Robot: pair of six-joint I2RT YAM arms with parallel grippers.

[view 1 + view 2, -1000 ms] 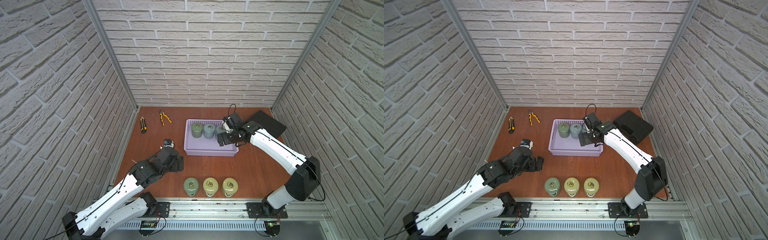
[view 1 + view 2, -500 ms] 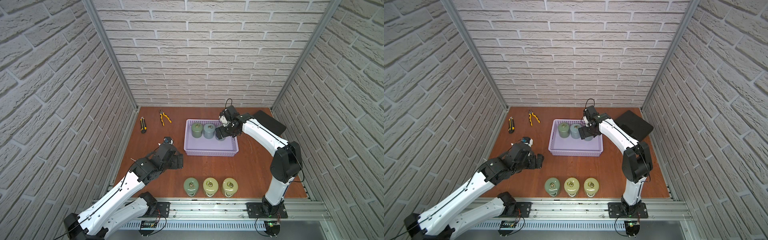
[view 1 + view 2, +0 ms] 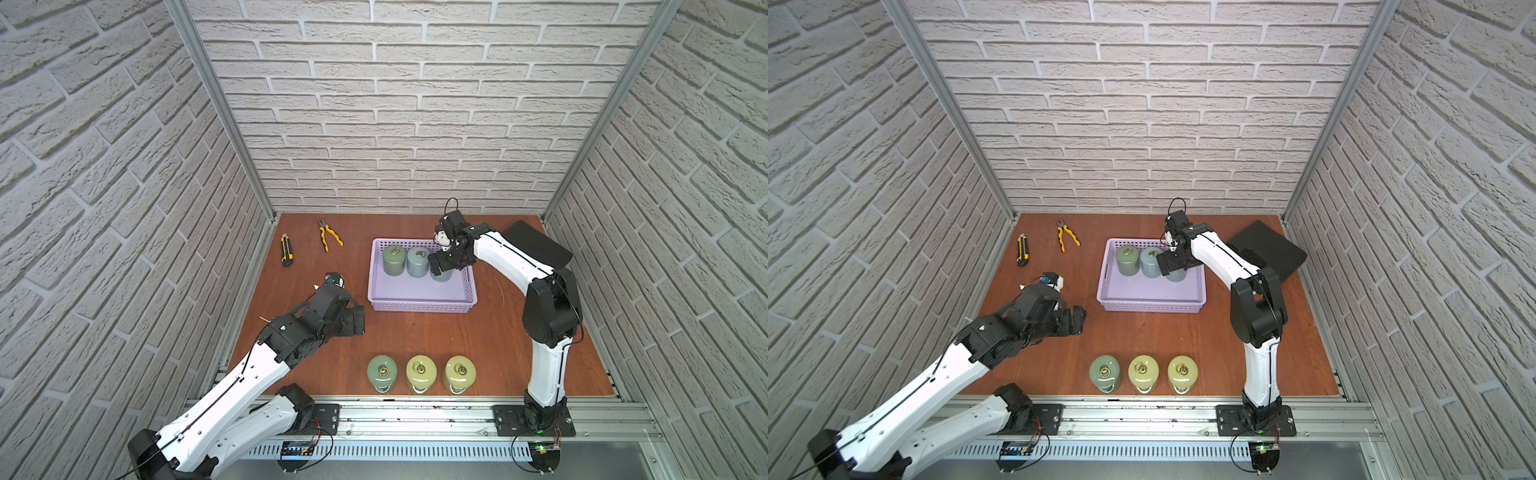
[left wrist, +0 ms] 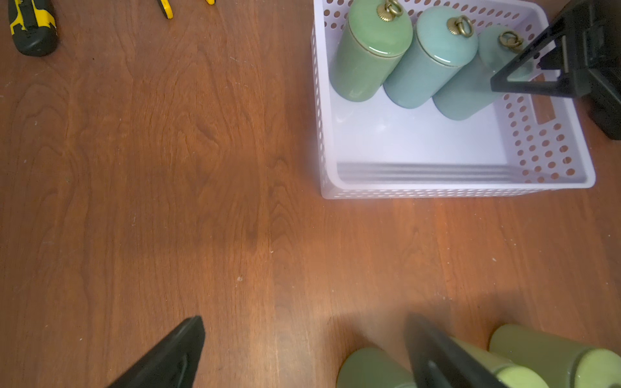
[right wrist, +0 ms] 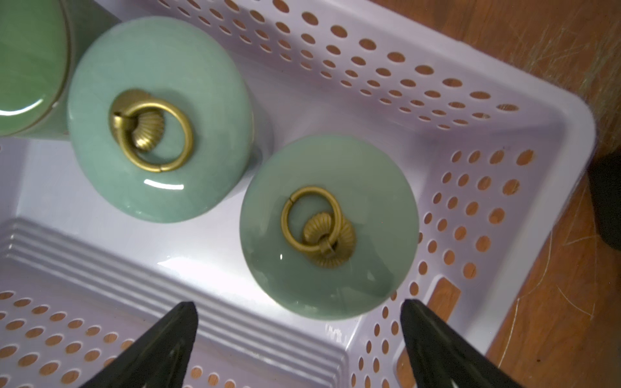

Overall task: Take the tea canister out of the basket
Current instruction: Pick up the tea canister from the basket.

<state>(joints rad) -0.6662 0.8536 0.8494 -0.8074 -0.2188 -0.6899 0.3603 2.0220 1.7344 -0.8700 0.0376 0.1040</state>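
Note:
The lavender basket (image 3: 422,305) (image 3: 1152,305) holds three tea canisters in a row along its far side. They are a green one (image 3: 393,259), a blue-grey one (image 3: 417,262) and a pale one (image 5: 329,228) in the far right corner. My right gripper (image 3: 444,268) (image 5: 299,305) hangs open just above that pale canister's lid, its fingers apart from it. My left gripper (image 3: 357,322) (image 4: 305,319) is open and holds nothing, well above the table to the left of the basket's near corner.
Three more canisters (image 3: 421,372) stand in a row near the table's front edge. A black case (image 3: 536,245) lies right of the basket. A utility knife (image 3: 286,249) and yellow pliers (image 3: 330,235) lie at the far left.
The right arm's elbow has swung inward and the gripper has shifted slightly over the basket's far right corner. The left arm has hardly moved. Both grippers stayed open.

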